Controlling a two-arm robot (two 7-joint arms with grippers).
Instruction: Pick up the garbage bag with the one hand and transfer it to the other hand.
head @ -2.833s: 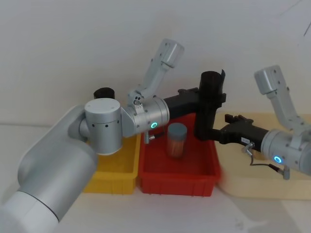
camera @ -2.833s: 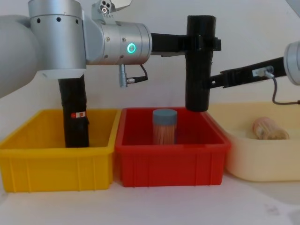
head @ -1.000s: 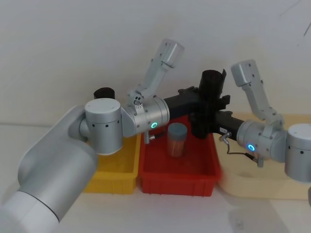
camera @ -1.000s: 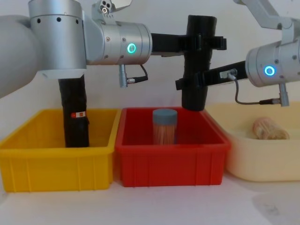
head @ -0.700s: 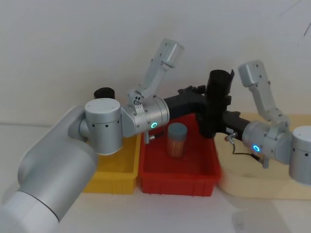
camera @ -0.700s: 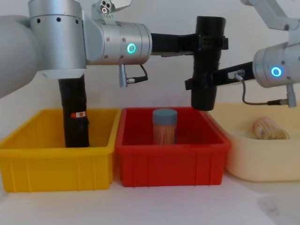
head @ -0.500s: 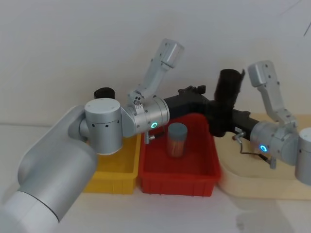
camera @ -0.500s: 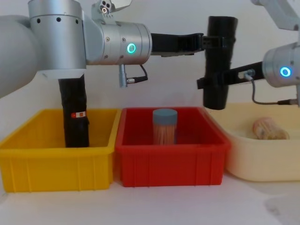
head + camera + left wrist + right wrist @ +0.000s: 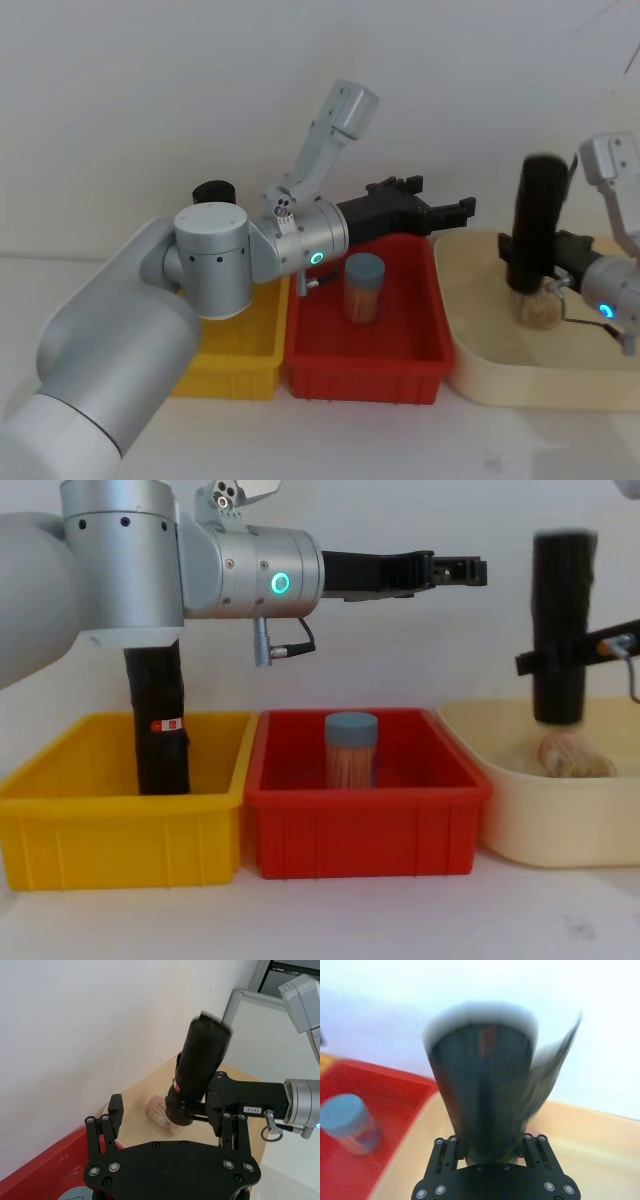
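The garbage bag [image 9: 533, 220], a tall black roll, hangs upright above the cream tray [image 9: 520, 380] at the right. My right gripper [image 9: 535, 255] is shut on its lower part; in the chest view the garbage bag [image 9: 562, 630] and right gripper [image 9: 545, 662] are at the right edge. My left gripper [image 9: 440, 205] is open with nothing between its fingers, reaching out above the red bin [image 9: 365, 375] and well left of the bag. The left wrist view looks past the left gripper [image 9: 167, 1110] at the garbage bag [image 9: 200, 1070]. In the right wrist view the garbage bag [image 9: 482, 1095] rises from the right gripper [image 9: 487, 1152].
A second black roll [image 9: 158, 720] with a red-and-white sticker stands in the yellow bin [image 9: 120, 830]. A blue-lidded jar [image 9: 351, 748] stands in the red bin [image 9: 365, 825]. A beige bundle [image 9: 572, 755] lies in the cream tray [image 9: 560, 820] right under the bag.
My right gripper closed on the bag. The left gripper let go and stayed in place. The right arm then carried the bag rightward, from above the red bin to above the cream tray.
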